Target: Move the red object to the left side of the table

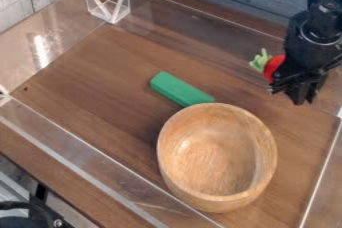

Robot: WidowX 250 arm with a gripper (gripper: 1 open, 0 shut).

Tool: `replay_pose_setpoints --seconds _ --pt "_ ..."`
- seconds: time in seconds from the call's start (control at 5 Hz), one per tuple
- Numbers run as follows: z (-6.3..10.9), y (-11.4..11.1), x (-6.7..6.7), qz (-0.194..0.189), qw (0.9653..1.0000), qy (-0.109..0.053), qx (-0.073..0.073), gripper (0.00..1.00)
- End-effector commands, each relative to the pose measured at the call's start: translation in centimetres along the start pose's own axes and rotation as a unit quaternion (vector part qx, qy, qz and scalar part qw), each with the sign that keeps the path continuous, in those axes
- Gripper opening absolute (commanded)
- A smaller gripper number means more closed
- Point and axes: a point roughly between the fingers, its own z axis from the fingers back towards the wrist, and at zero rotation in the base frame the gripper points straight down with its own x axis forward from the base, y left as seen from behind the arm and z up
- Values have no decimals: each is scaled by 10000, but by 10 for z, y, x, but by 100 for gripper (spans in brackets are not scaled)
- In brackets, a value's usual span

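The claw points steeply down at about three o'clock on the desk, its fingers pinched on the red object, which sits at the claw's nine o'clock side with its green top showing. A green block lies near centre; a wooden bowl sits at five o'clock.

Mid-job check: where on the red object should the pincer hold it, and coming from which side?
Grip the red object across its round body, coming from above. The pincer is already shut on it that way; the green leafy top sticks out sideways, so the smooth red sides offer the firmer hold.
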Motion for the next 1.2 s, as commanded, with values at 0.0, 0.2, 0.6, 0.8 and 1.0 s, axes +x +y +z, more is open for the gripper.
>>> replay_pose_setpoints --seconds 0.0,0.2,0.6,0.8,1.0 --pt "10 -13 -4 174 9994 -129 -262 0" --pt "13 -14 0 326 9991 -187 -210 0" --pt "6 -15 4 231 9994 -205 -175 0" --pt "-4 -12 2 28 9997 -165 -163 0" --pt "39 -15 13 172 9985 -482 -215 0"
